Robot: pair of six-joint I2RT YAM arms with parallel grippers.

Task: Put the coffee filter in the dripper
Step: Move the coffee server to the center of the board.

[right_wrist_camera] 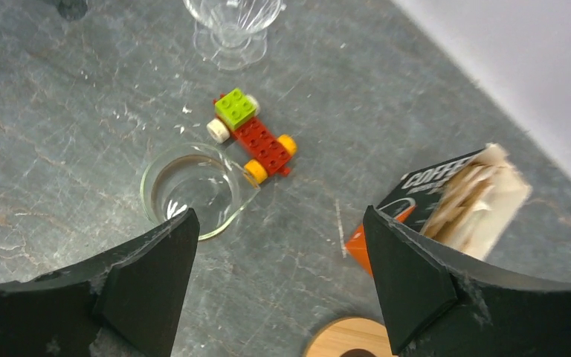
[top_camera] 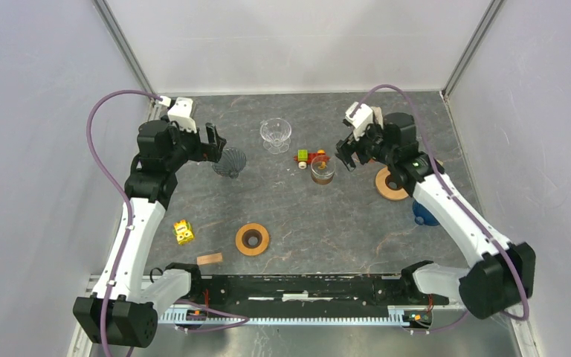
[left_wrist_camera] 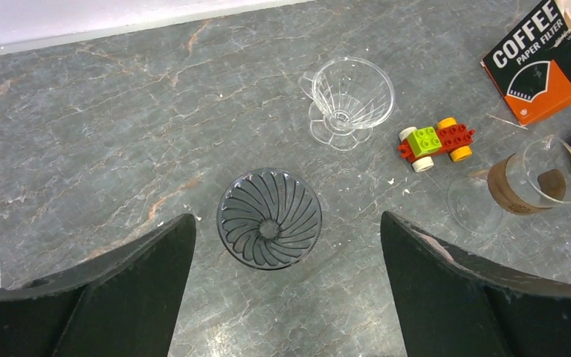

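A dark ribbed dripper (left_wrist_camera: 269,218) stands on the table just ahead of my open left gripper (left_wrist_camera: 286,219), whose fingers flank it without touching; in the top view this dripper (top_camera: 230,161) is beside the left gripper (top_camera: 215,143). A clear glass dripper (left_wrist_camera: 351,97) stands farther back, at the table's middle (top_camera: 276,134). The coffee filter box (right_wrist_camera: 416,201) lies by my right gripper's right finger, pale paper filters (right_wrist_camera: 479,195) sticking out of its open end. My right gripper (right_wrist_camera: 279,216) is open over bare table, nothing between its fingers.
A toy brick car (top_camera: 311,157) and a glass carafe with a brown band (top_camera: 323,169) sit mid-table. Wooden rings lie at the right (top_camera: 392,183) and front centre (top_camera: 253,239). A yellow block (top_camera: 184,232), a small wooden piece (top_camera: 210,259) and a blue object (top_camera: 424,214) lie nearer the arms.
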